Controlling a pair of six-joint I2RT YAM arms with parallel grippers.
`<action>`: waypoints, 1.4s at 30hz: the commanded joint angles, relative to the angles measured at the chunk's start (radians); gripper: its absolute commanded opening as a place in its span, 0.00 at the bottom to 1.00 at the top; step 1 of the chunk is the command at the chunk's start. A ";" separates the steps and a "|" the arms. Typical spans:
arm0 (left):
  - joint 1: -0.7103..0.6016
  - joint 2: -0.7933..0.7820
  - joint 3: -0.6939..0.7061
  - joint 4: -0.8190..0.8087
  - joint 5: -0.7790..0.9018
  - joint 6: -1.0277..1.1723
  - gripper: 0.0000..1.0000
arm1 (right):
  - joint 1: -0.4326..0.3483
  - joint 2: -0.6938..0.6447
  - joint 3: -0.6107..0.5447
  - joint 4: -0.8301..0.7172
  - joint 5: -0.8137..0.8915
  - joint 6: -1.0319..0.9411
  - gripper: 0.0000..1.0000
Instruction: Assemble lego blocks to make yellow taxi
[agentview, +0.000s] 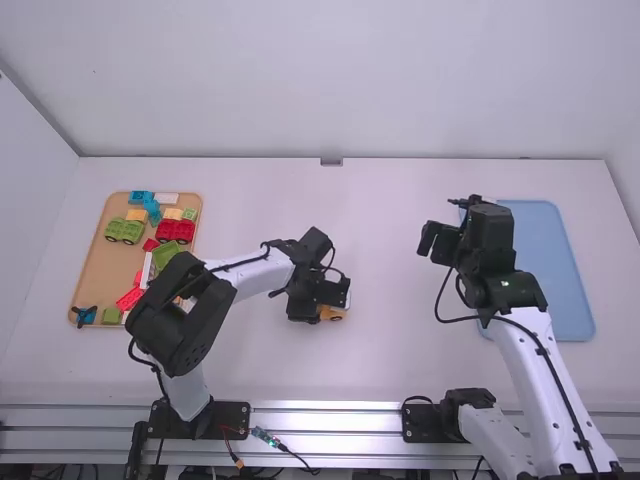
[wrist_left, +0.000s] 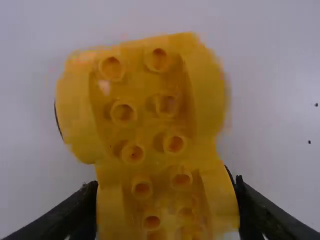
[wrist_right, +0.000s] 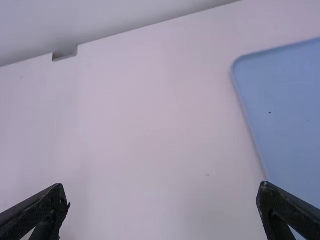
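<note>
Yellow car base (wrist_left: 145, 110), toward the tabletop's (agentview: 400, 360) near edge, is being released by the left gripper (wrist_left: 166, 185), studs (wrist_left: 124, 112) bare for stacking — the right gripper (wrist_right: 163, 192) gapes wide, empty.

light: bright, even | shadows: soft, faint | glare: metal rail (agentview: 325, 407)

No readable text, labels, numbers or signs anywhere on blocks, trays or arms.
</note>
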 joint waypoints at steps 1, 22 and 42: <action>-0.002 0.005 -0.007 -0.005 0.008 0.004 0.95 | 0.001 0.004 0.031 0.001 0.009 -0.002 1.00; 0.111 -0.128 0.262 -0.241 0.007 0.004 0.99 | 0.011 0.004 0.031 0.001 -0.014 -0.001 1.00; 0.755 -0.090 0.733 0.021 -0.032 -0.854 0.99 | 0.010 0.004 0.032 -0.007 -0.023 0.006 1.00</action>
